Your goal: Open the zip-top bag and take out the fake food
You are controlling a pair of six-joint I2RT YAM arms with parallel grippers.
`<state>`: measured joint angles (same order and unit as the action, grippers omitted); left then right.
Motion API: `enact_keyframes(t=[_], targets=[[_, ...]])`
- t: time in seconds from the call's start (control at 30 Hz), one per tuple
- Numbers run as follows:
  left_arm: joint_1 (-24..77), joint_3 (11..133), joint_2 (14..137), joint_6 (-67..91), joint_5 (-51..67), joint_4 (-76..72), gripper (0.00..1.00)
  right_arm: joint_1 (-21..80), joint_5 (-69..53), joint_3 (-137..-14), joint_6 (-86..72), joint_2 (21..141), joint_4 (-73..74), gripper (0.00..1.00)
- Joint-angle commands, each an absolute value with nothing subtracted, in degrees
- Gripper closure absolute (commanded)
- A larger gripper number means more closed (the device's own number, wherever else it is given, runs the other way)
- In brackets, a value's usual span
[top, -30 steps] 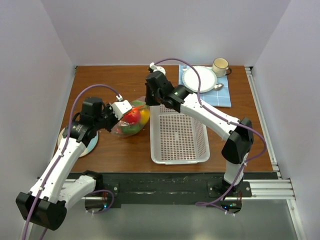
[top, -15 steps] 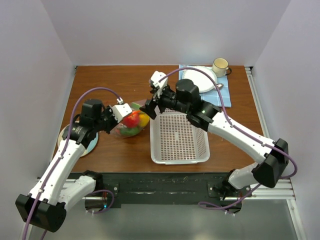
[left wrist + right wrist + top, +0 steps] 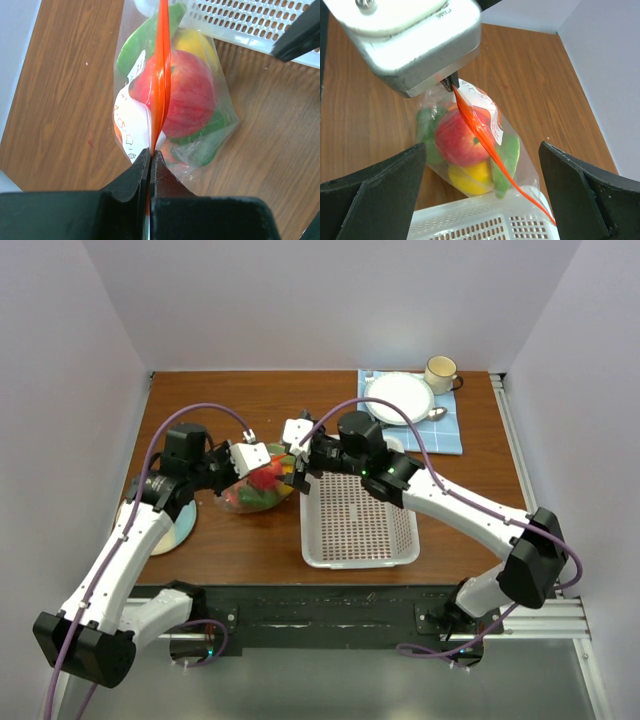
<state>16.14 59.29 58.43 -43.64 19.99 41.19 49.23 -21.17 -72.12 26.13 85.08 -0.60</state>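
The wooden table (image 3: 250, 540) carries a white basket (image 3: 358, 520) full of holes near its middle. At the far right corner lies a blue cloth (image 3: 447, 432) with a white plate (image 3: 398, 397) and a cup (image 3: 440, 370) on it. Just left of the basket's far corner the clear bag (image 3: 255, 490) rests on the wood. Its orange zip strip (image 3: 161, 75) is uppermost and closed along the length that shows. The left gripper (image 3: 150, 152) is clamped tight on one end of that strip, jaws pressed together with the plastic between them. The right gripper (image 3: 481, 146) hangs over the other end of the bag with its jaws spread wide, one finger on each side. It seems not to touch the plastic, though the overhead view is too crowded to be sure. Inside the bag sits the toy food (image 3: 465, 150): a red apple (image 3: 190, 95) in the middle, a yellow piece (image 3: 195, 42) toward the basket, and green pieces (image 3: 134, 57) around them.
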Motion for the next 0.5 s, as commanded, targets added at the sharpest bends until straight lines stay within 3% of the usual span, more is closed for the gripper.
enact_keyframes(t=[0.0,0.27,0.33,0.37,0.4,0.47], targets=[[15.9,63.2,59.3,-46.9,23.7,42.0,1.00,49.8,-20.0,-75.1,31.6,87.4,-1.8,0.02],[15.9,65.6,60.9,-48.4,25.0,44.5,1.00,50.0,-22.7,-80.1,30.8,96.0,-3.7,0.02],[15.9,66.0,61.1,-48.4,25.0,44.7,1.00,50.0,-22.9,-81.4,29.9,98.3,-4.0,0.07],[15.9,66.4,61.2,-48.5,24.9,45.0,1.00,50.0,-23.3,-82.6,29.6,99.0,-4.0,0.13],[15.9,66.4,61.2,-48.5,24.8,45.0,1.00,50.0,-23.2,-83.2,29.4,99.7,-3.7,0.31],[15.9,66.7,61.2,-48.5,24.6,45.1,1.00,49.9,-22.9,-85.7,28.8,101.3,-2.2,0.54]])
